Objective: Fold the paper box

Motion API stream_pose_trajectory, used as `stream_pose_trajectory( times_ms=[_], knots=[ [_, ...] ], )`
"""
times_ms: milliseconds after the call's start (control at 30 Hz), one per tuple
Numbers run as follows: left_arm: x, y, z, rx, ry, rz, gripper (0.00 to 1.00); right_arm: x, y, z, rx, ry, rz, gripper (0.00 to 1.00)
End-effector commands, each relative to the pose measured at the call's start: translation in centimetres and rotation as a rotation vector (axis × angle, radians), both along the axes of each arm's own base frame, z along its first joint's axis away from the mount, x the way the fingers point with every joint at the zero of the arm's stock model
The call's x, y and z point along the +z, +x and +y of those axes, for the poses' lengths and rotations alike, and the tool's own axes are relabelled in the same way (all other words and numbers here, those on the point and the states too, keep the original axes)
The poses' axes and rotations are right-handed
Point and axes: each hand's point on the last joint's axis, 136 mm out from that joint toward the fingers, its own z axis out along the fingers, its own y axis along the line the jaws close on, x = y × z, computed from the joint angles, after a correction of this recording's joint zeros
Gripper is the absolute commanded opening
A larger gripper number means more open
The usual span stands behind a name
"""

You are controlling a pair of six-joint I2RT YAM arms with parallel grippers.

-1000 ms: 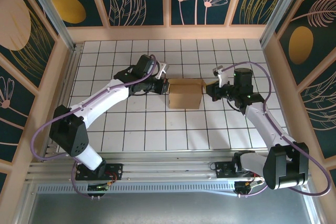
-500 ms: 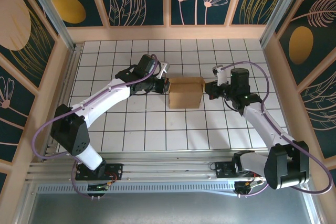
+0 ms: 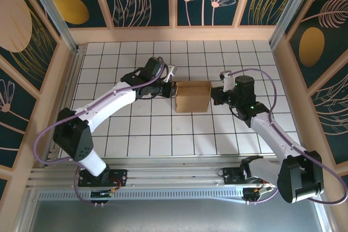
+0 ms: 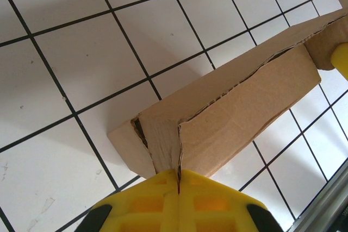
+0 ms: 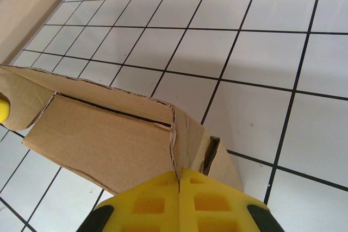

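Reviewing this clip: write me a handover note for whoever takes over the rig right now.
Left gripper: shut, tips against the left end of the paper box.
Right gripper: shut, tips against its right end.
Box: on the table, mid-way between both arms.
Done: the cardboard is already formed into a box shape.
Left: both wrist views show open seams and gaps at the end flaps; these probably need pressing or tucking shut.

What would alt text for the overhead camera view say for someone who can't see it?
A small brown paper box sits on a white tiled table between two robot arms. The left arm and the right arm reach in from opposite sides, each with shut jaws against one end of the box.
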Motion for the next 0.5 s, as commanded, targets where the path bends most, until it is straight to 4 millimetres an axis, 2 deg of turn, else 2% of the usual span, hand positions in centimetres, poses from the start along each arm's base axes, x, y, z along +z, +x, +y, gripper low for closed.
stream_pose_trajectory(
  times_ms=[0,467],
  knots=[
    [0.48,-0.28,-1.66,-0.027,-0.035,0.002,0.0,-1.65,-1.41,0.68,0.026,0.001,0.038,0.0],
    [0.09,-0.44,-2.44,-0.014,-0.063,0.04,0.0,-2.59,-2.16,1.46,0.034,0.031,0.053,0.0]
  ],
)
